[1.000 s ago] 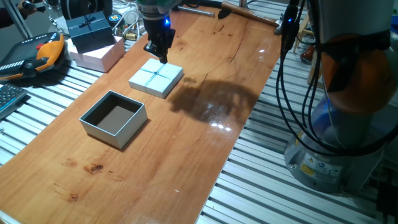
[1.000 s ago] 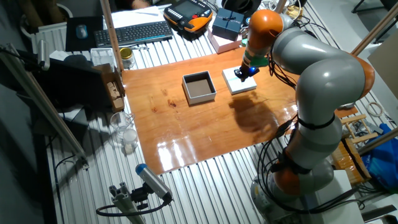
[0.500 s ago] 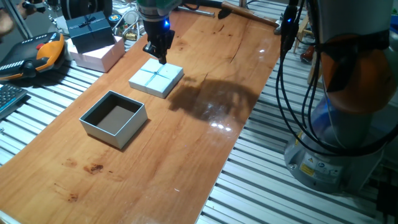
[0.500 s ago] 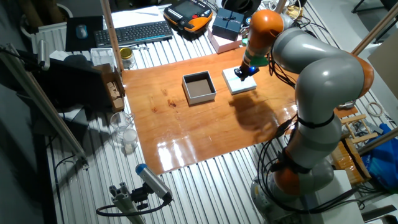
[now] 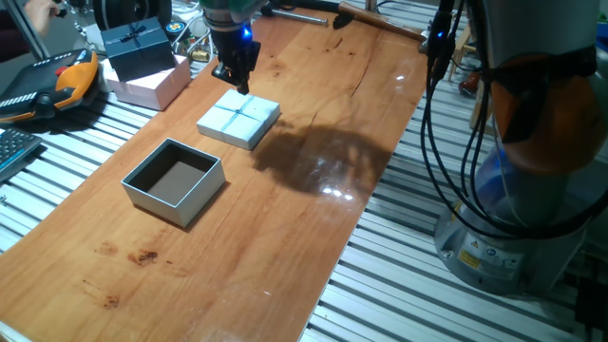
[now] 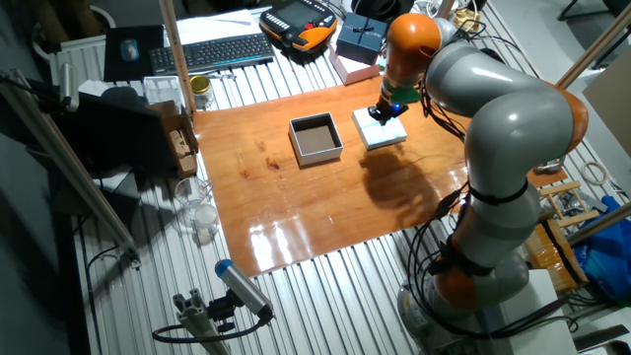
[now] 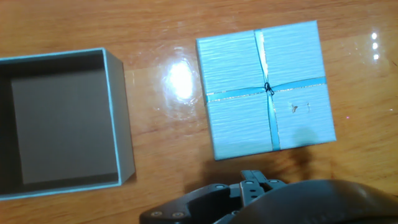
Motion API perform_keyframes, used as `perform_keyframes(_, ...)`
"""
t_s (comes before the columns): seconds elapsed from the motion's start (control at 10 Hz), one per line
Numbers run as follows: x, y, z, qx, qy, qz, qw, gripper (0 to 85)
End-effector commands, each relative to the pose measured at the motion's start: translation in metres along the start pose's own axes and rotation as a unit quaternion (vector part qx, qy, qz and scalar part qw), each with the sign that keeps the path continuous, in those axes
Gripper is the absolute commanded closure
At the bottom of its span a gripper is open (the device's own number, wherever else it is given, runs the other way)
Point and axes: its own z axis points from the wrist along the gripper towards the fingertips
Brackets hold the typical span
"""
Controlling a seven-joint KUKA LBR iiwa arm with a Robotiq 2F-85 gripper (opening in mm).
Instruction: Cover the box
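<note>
The open box (image 5: 198, 202) has pale blue-grey walls and a dark brown inside. It stands on the wooden table and also shows in the other fixed view (image 6: 315, 138) and at the left of the hand view (image 7: 122, 118). Its pale blue lid (image 5: 239, 119) with a ribbon cross lies flat beside it, a short gap away, also seen in the other fixed view (image 6: 388, 135) and the hand view (image 7: 266, 87). My gripper (image 5: 237, 81) hangs well above the lid, fingers together and empty; it also shows in the other fixed view (image 6: 383, 110). The hand view shows its fingers too.
A dark navy ribboned box (image 5: 141, 46) sits on a pink box (image 5: 152, 84) at the table's far left corner. An orange teach pendant (image 5: 66, 81) and a keyboard (image 6: 212, 51) lie off the table. Cables (image 5: 437, 114) hang near the table's right edge.
My gripper has shifted a little toward the far left edge of the lid. The lid and the box have not moved.
</note>
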Motion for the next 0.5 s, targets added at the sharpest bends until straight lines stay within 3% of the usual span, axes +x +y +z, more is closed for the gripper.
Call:
perform_keyframes(0.0, 0.000, -0.001, 0.000, -0.002, 0.000, -0.001, 1.0000, 85.0)
perform_keyframes(0.4, 0.000, -0.011, 0.011, -0.012, -0.007, -0.009, 0.9999, 85.0)
